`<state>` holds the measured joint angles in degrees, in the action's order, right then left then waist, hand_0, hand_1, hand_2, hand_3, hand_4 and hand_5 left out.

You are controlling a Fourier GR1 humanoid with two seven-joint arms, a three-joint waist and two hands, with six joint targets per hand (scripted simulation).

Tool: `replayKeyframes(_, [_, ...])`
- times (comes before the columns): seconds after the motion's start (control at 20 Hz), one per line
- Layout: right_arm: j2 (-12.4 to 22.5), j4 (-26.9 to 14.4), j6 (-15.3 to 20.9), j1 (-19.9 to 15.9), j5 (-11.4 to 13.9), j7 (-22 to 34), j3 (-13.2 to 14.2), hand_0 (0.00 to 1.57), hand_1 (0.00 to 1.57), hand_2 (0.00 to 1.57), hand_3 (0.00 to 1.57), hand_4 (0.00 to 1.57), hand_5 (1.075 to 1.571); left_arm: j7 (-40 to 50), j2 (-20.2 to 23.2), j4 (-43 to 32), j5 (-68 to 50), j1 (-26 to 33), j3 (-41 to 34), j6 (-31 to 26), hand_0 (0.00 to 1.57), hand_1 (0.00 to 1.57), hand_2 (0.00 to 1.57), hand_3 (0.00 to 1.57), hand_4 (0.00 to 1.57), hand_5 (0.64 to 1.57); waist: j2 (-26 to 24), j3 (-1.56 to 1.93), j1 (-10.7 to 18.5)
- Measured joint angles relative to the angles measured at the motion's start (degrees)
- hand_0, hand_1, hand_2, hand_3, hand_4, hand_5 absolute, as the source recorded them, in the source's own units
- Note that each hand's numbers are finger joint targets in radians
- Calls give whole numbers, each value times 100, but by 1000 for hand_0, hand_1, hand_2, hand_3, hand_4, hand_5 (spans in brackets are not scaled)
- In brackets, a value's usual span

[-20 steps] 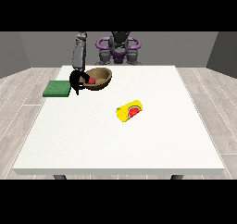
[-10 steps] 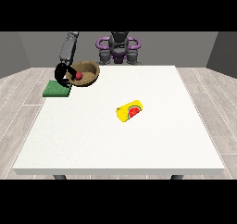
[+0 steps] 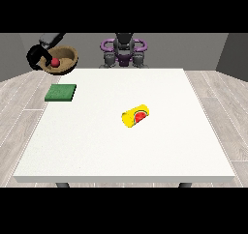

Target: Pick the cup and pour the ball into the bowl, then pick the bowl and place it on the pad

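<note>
Bowl [image 3: 61,60] with ball [image 3: 55,62] lifted higher, 10 o'clock beyond pad [image 3: 61,93], robot hand [image 3: 37,57] grasping its rim, cup [image 3: 135,116] lying mid-counter [image 3: 121,146]

Single front view, high across the table [image 3: 193,146], facing the robot [image 3: 124,49], fairly distant

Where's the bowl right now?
In the front view, the bowl is held up at upper left by the hand, above and behind the green pad.
</note>
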<state>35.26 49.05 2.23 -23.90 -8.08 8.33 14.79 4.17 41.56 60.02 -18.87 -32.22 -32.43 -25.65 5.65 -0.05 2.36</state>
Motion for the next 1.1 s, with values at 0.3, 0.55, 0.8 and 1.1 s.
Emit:
replayKeyframes(0.3, [347,-140,-285,-300,-65,39,213,1571,1571,1571,461,1109,1567,-439,207,-286,-5,46,-119,-63,0,0,0,0,1212,1555,368,3,-76])
replayKeyframes(0.55, [245,-542,-280,-418,-148,-322,429,1571,1571,1571,444,1060,1569,-641,233,-248,-75,33,-107,-100,0,0,0,0,1208,1553,642,6,21])
replayKeyframes(0.8, [-34,-799,-160,-598,-209,-425,487,1571,1571,1571,579,1010,1571,-748,292,-293,-123,24,-80,-160,0,0,0,0,1204,1555,766,7,118])
replayKeyframes(1.1, [-102,-1221,-200,-664,-398,-645,737,1571,1571,1571,1011,527,1568,-736,389,-222,-167,58,-65,-109,0,0,0,0,1190,1562,801,9,100])
